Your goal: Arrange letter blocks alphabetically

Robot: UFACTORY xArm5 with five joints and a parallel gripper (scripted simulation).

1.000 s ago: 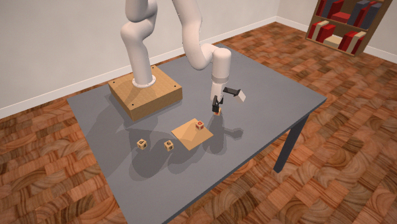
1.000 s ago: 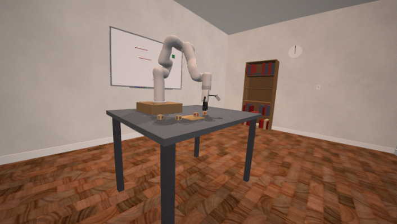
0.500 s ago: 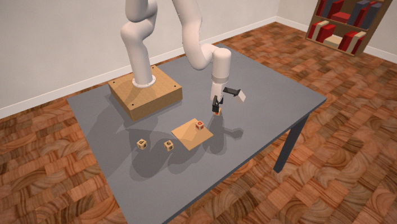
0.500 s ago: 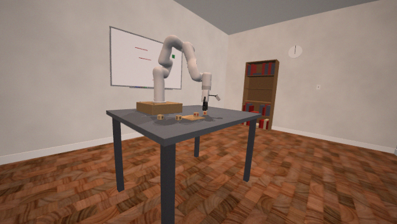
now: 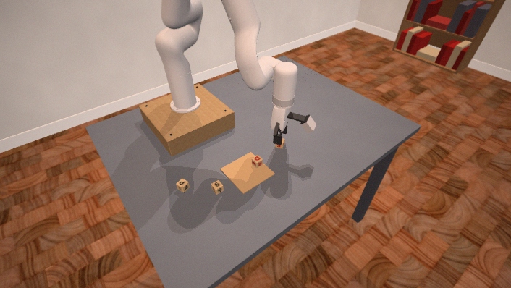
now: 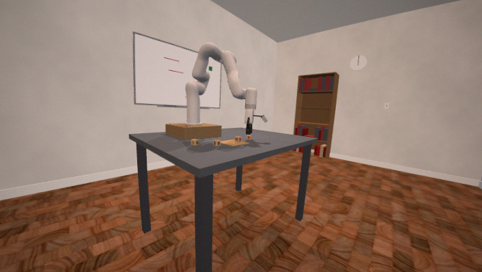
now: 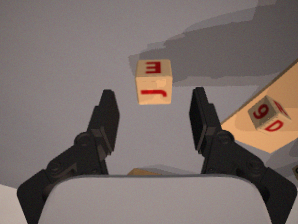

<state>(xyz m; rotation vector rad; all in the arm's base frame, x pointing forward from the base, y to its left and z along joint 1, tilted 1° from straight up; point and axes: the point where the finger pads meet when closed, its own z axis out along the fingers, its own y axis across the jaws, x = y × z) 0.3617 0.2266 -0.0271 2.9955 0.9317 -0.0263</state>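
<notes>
Wrist view: pincer (image 5: 279,140) (image 6: 248,132) (image 7: 153,101) released, fingers apart, with the red E/J block (image 5: 279,145) (image 6: 248,137) (image 7: 153,82) below and between them, gaps both sides. Can't confirm which face is up. Mat (image 5: 246,179) (image 6: 232,143) (image 7: 245,131) is beside the pincer, carrying one red-lettered block (image 5: 257,161) (image 6: 238,139) (image 7: 269,115); the black-marked pair, near block (image 5: 217,187) (image 6: 216,143) and far block (image 5: 182,185) (image 6: 194,142), sit off the mat, past it from the pincer. Risks: off-centre descent, one pad hits first and shoves or twists the block; shallow grip, it tips and loses its top letter; low carry, it clips the mat or its block.

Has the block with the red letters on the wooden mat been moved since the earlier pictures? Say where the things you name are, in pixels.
No. The block (image 5: 257,161) (image 6: 237,139) (image 7: 269,115) sits at the same spot near the mat's (image 5: 244,179) (image 6: 232,143) (image 7: 267,143) edge in the top view.
</notes>
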